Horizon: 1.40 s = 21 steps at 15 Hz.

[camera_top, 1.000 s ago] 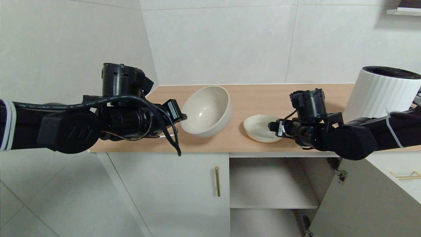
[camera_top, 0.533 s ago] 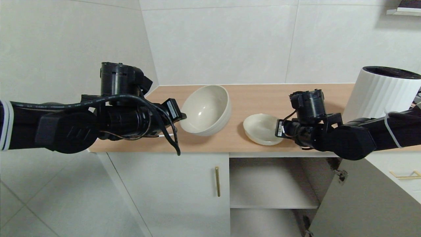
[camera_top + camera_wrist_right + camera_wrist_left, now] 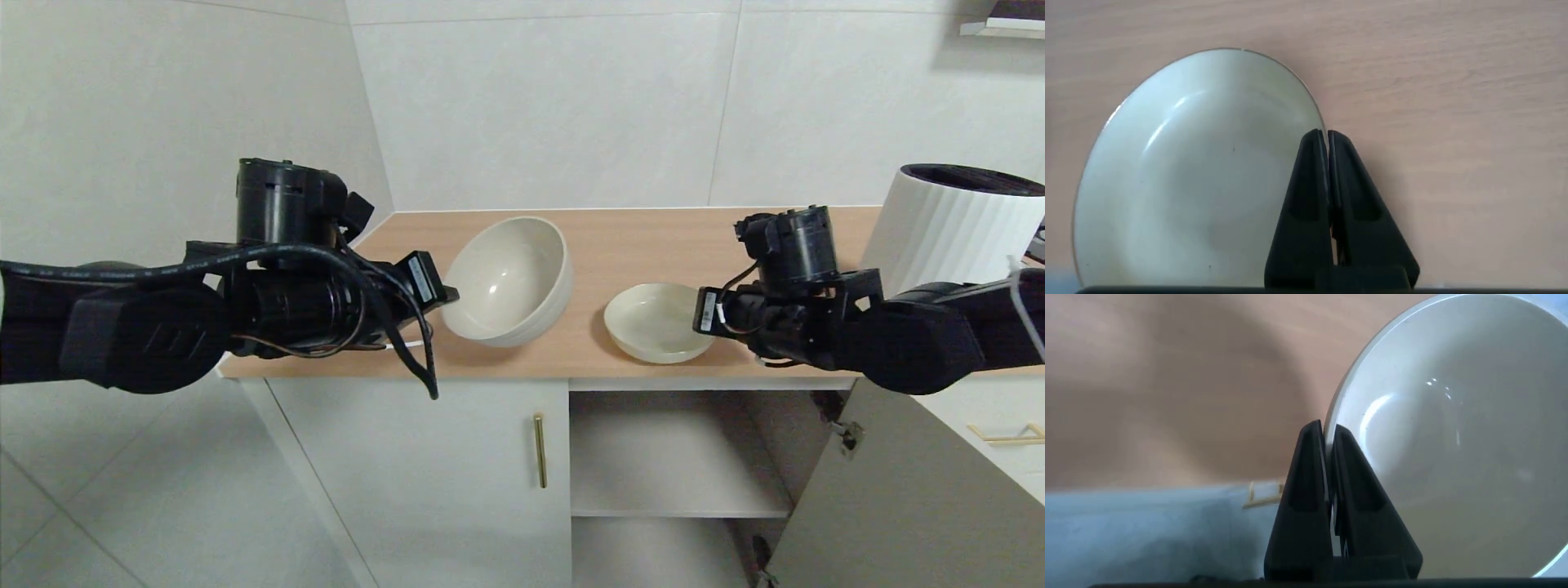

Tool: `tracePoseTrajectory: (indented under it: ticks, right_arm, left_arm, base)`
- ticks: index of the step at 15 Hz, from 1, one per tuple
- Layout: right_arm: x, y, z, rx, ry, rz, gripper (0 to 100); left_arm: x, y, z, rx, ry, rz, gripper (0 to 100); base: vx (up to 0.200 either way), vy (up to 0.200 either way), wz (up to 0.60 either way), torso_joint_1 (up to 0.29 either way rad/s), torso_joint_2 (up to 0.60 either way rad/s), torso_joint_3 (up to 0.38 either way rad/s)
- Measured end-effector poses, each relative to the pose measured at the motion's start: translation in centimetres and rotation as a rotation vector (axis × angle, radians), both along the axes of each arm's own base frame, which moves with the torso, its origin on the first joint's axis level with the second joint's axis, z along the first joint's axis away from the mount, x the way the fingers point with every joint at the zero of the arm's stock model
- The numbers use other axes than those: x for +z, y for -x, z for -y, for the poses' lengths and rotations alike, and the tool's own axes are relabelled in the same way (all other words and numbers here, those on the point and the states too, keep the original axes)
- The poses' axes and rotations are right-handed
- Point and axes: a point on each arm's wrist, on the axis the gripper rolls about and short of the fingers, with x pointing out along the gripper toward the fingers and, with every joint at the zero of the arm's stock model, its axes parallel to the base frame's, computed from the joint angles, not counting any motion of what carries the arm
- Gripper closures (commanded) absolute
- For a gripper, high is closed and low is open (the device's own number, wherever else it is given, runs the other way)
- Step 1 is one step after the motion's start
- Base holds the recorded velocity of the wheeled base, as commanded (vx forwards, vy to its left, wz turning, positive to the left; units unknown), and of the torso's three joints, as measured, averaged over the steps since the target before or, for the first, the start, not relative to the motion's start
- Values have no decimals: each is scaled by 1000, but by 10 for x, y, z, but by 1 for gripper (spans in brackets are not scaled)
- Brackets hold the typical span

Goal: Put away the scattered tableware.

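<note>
Wooden counter (image 3: 604, 237) against tiled walls: a large cream bowl (image 3: 510, 282) is held tilted just above the left part, its rim pinched between the closed fingers of the left gripper (image 3: 1328, 434). Near the front edge at mid-counter, the right gripper (image 3: 1328, 140) clamps the rim of a shallow dish (image 3: 657, 320); a white ribbed container (image 3: 947, 224) stands at the right end

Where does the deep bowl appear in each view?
Head view: deep bowl, left of centre, tilted just above the wooden counter.
Left wrist view: its rim is pinched by the left gripper.
Right wrist view: that is the shallow dish, another piece.
Shared landmark: the wooden counter.
</note>
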Motion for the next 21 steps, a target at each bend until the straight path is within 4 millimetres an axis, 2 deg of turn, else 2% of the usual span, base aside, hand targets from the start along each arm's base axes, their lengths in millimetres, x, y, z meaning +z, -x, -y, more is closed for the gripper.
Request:
tracePoseTrajectory:
  ticks: [3, 6, 8, 11, 16, 21]
  right_arm:
    - [23, 36, 16, 148, -61, -39, 100]
    - [38, 79, 34, 296, -93, -170, 100]
    - [48, 97, 45, 395, -147, -203, 100]
    - [52, 105, 58, 410, -168, -197, 100]
    - [47, 103, 62, 404, -143, -202, 100]
    - [43, 99, 61, 395, -137, -215, 100]
  left_arm:
    - [-3, 19, -3, -43, -38, -1, 100]
    - [-10, 39, -4, -96, -85, -10, 100]
    - [-14, 46, -4, -112, -96, 4, 100]
    - [-20, 52, 0, -134, -100, 0, 100]
    - [-25, 52, 4, -145, -106, -15, 100]
    - [-25, 50, 4, -147, -106, -11, 100]
  base:
    - [0, 0, 0, 0, 0, 0]
    - [0, 0, 0, 0, 0, 0]
    - [0, 0, 0, 0, 0, 0]
    - [0, 0, 0, 0, 0, 0]
    - [-200, 0, 0, 8, 3, 0]
    - [0, 0, 0, 0, 0, 0]
